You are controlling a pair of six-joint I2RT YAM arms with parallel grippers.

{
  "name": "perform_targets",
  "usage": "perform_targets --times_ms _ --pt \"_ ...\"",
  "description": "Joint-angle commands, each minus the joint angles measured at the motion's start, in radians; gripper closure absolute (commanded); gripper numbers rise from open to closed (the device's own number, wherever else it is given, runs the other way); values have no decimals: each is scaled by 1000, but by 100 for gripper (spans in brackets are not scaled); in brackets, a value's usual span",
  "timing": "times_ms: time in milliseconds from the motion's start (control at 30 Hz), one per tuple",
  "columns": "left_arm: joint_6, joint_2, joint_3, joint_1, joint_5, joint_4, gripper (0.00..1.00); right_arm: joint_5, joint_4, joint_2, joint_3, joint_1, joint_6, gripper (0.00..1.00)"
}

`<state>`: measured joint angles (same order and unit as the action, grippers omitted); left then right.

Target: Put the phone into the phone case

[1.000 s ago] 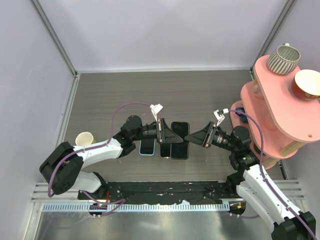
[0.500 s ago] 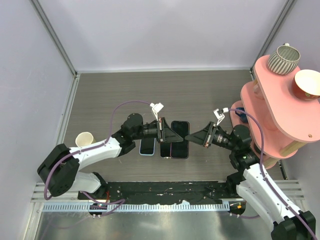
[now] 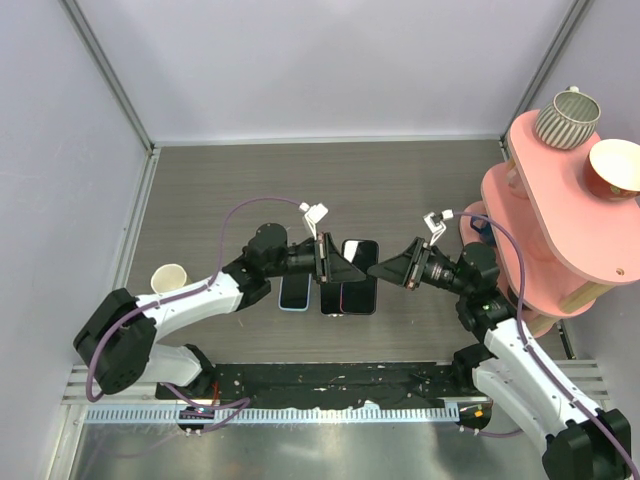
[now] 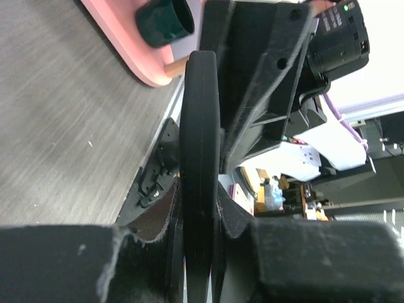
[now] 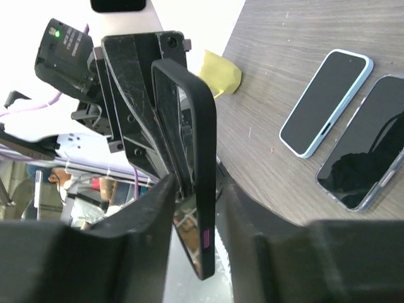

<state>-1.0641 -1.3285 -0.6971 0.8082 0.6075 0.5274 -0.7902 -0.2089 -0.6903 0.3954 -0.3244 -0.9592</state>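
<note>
My left gripper [image 3: 352, 272] is shut on the phone [image 5: 203, 158], a thin black slab held edge-on above the table, with a small magenta mark on its edge. It fills the middle of the left wrist view [image 4: 200, 139]. My right gripper [image 3: 385, 270] is open, and its fingers stand either side of the phone's free end with a gap on each side [image 5: 196, 189]. In the top view the phone is mostly visible under the fingers. I cannot make out a transparent phone case with certainty. A dark slab with a pale translucent rim [image 5: 366, 151] lies on the table.
A light-blue-rimmed phone [image 3: 295, 292] lies on the table, also in the right wrist view [image 5: 325, 101]. Beside it lies a dark slab [image 3: 330, 300]. A paper cup [image 3: 168, 277] stands left. A pink shelf [image 3: 560, 210] with cups stands right.
My right gripper has moved left until its fingers straddle the phone's end. My left gripper has shifted slightly right and kept hold of the phone.
</note>
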Motion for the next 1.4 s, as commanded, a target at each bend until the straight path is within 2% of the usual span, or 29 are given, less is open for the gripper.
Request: perform_targets --times_ms 0,100,233,333,367,400,467,533,600,633,700,733,800,833,933,1067,1133,1233,1367 --pt "4 -3 -18 14 90 103 100 32 -142 0 46 -8 -53 52" --pt "9 3 -13 14 100 102 100 58 -142 6 57 -5 -56 46" --pt "9 2 -15 14 120 102 100 74 -173 -18 59 -5 -55 49" --pt "10 -1 -9 16 121 105 100 86 -199 -29 51 -5 -58 66" --pt "10 -6 -7 14 123 105 100 91 -213 -28 39 -5 -62 83" --pt "9 -8 -2 14 123 105 100 94 -231 -25 31 -5 -78 90" --pt "6 -6 1 14 110 102 100 100 -254 -18 25 -5 -82 99" --pt "13 -5 -2 16 104 77 100 101 -203 -21 36 -5 -58 99" --pt "26 0 -13 14 89 36 91 105 -160 -23 57 -5 -26 99" --pt "53 8 -19 13 80 11 72 108 -129 -26 60 -5 -3 99" --pt "90 23 -34 9 37 -85 55 118 -72 -32 85 -5 29 99" --pt "111 58 -38 2 22 -119 43 118 -20 -37 97 -4 66 99" --pt "170 107 -44 -7 -52 -234 30 132 46 -44 137 -4 106 99" --pt "196 159 -50 -18 -83 -281 19 137 109 -57 148 -4 123 99" --pt "318 257 -99 -30 -222 -511 1 140 208 -115 192 -2 190 99" --pt "453 342 -205 -32 -394 -815 0 209 382 -216 232 -1 331 99" --pt "512 374 -232 -32 -487 -878 0 259 440 -265 240 1 364 99" --pt "584 417 -286 -32 -589 -1009 0 311 441 -348 255 -1 375 99" --pt "665 446 -332 -30 -637 -1132 0 324 430 -458 305 -1 405 99"
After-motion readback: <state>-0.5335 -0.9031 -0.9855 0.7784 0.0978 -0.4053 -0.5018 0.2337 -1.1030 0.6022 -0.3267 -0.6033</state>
